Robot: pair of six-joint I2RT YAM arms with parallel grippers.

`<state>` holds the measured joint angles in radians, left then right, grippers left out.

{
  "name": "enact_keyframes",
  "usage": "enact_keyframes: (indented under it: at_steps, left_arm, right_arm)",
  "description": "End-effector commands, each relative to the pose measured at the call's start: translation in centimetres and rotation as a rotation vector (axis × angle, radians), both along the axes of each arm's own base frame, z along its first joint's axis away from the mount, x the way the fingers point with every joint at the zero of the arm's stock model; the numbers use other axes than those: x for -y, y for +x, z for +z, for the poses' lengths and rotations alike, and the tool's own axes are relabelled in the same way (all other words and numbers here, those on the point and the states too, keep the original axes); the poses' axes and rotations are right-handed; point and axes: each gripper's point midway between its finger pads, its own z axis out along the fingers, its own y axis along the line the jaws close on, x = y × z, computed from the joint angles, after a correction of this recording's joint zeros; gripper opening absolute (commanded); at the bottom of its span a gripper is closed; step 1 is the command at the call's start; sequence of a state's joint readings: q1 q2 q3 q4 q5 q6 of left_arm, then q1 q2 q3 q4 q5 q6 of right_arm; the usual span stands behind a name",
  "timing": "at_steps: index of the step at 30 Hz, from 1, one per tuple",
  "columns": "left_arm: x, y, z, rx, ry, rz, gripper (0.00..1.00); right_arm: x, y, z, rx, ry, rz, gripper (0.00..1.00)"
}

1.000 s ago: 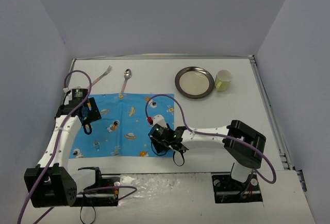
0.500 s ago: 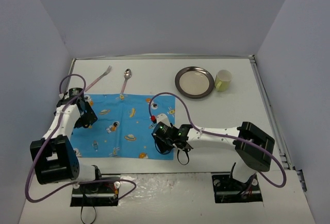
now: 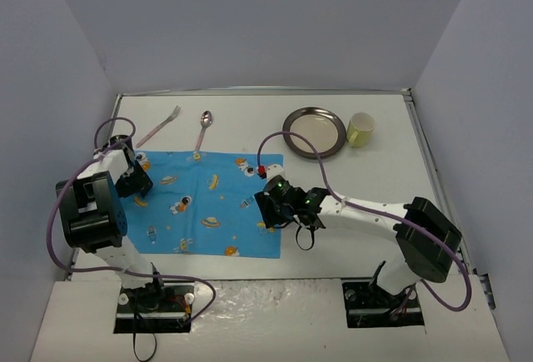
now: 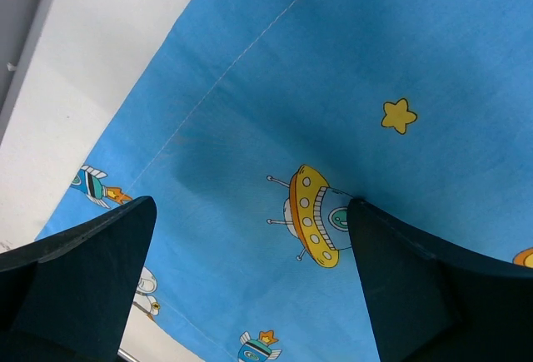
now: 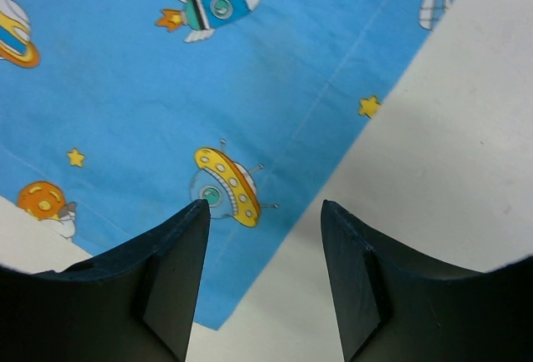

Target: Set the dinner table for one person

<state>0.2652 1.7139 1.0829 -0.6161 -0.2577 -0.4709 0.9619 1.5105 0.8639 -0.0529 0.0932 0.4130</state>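
The dinner table (image 3: 250,116) is the white top that fills my overhead view from the arm bases out to the far wall, with a thin metal edge along its far and right sides. It also shows as bare white on the left of the left wrist view (image 4: 83,62) and on the right of the right wrist view (image 5: 450,171).

A blue cartoon-printed mat (image 3: 200,204) lies flat on it, left of centre and toward the near side. Just beyond the mat's far edge are a fork (image 3: 160,126) and, to its right, a spoon (image 3: 203,129) whose handle end reaches the mat's far edge. Further right, well clear of the mat, sits a round metal plate (image 3: 287,133), with a pale yellow cup (image 3: 360,130) upright just beside it on the right.

My left gripper (image 3: 133,181) is over the mat's left edge, toward the far corner. Its wrist camera shows the jaws (image 4: 250,212) spread wide, with only printed cloth between them.

My right gripper (image 3: 271,208) is at the mat's right edge. Its jaws (image 5: 262,212) stand apart and released, straddling the hem, with cloth on one side and bare table on the other. I cannot tell whether either gripper's fingertips touch the cloth.
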Motion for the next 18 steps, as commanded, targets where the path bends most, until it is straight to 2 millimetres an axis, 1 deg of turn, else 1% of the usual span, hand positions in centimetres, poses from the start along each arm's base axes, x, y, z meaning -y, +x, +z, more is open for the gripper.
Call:
enact_keyframes:
  at_steps: [1,5,8,10,15,18]
  left_arm:
    - [-1.6,0.4,0.5,0.005,0.055,0.014,0.97]
    - [-2.0,-0.1,0.2,-0.01,0.063,0.021,0.97]
    - [-2.3,-0.5,0.3,-0.02,0.076,0.028,0.97]
    - [-2.4,-0.8,0.2,-0.028,0.076,0.038,0.97]
    - [-2.8,-1.9,0.0,-0.064,0.083,0.056,0.97]
    - [-2.6,-2.4,-0.2,-0.081,0.077,0.067,0.97]
  right_arm:
    - [-2.6,1.1,-0.6,0.009,0.071,0.049,0.52]
    - [-2.2,1.6,-2.8,-0.041,0.072,0.044,0.5]
    - [-1.5,1.9,-4.6,-0.082,0.062,0.028,0.5]
    - [-0.9,2.3,-5.4,-0.102,0.054,0.003,0.5]
    - [0.5,3.1,-6.1,-0.118,0.043,-0.044,0.5]
    - [1.1,3.6,-6.2,-0.119,0.04,-0.068,0.5]
